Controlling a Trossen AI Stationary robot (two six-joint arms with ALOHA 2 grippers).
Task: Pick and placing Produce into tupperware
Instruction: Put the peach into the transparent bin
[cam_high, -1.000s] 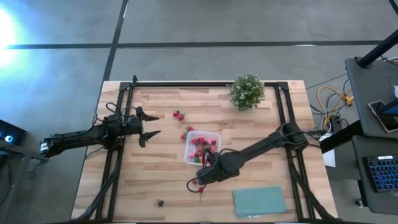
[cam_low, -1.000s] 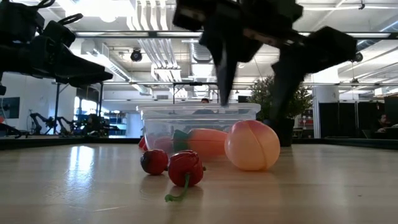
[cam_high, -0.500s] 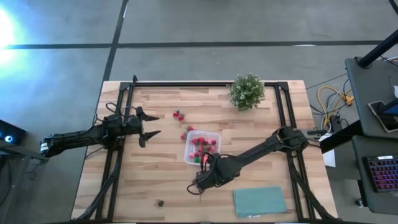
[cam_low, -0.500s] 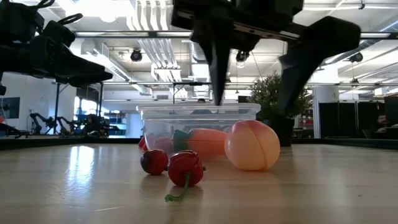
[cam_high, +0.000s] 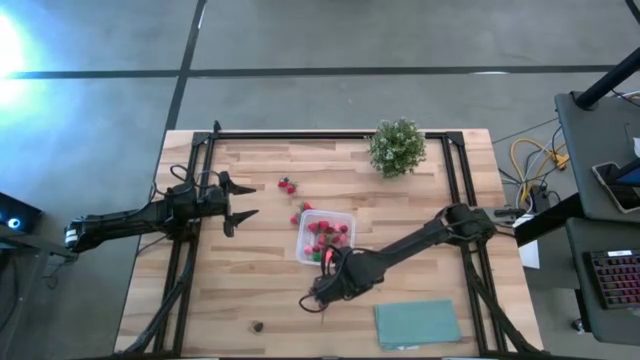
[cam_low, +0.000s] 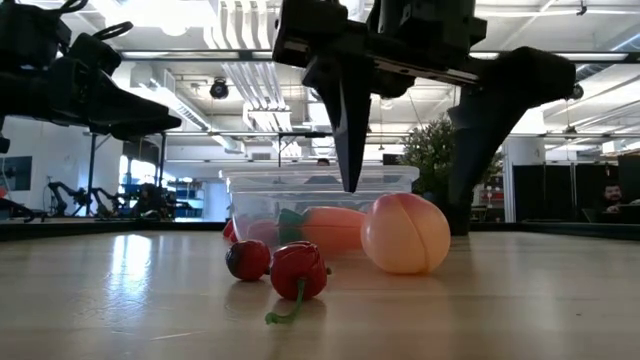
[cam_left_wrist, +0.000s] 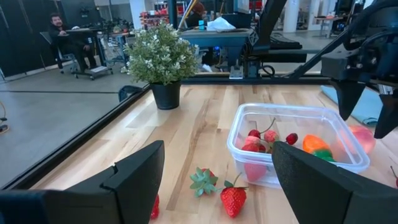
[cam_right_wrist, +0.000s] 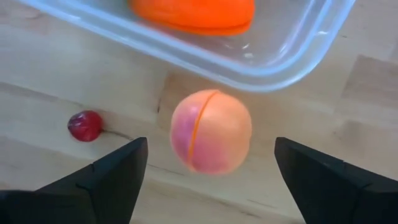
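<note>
Pale, peach-coloured plastic marks the toy peach (cam_right_wrist: 211, 131), which lies on the wooden table (cam_high: 250, 280) just outside the near wall of the tupperware (cam_high: 325, 237), a clear square container near the middle of the table. The right gripper (cam_low: 405, 190) hangs directly over the peach with its two dark fingers (cam_low: 345, 120) spread wide, one on each side of the ball and not touching it. Just beside the peach, on the bare wood, lie two small red cherries (cam_low: 283, 270), the nearer one with a green stem; one cherry (cam_right_wrist: 85, 126) also shows in the right wrist view.

Inside the tupperware lie an orange-red piece with a green end (cam_left_wrist: 316, 145), which looks like a carrot, and several small red berries (cam_left_wrist: 261, 135). Outside the container, on its left and far side, two strawberries lie on the table, with two more small red pieces (cam_high: 287, 185) farther off.

The left gripper (cam_high: 240, 206) waits above the table's left side, well apart from the container, its fingers spread and empty. A potted plant (cam_high: 397, 147) stands at the far edge, and a teal cloth (cam_high: 417, 324) lies flat at the near right.
</note>
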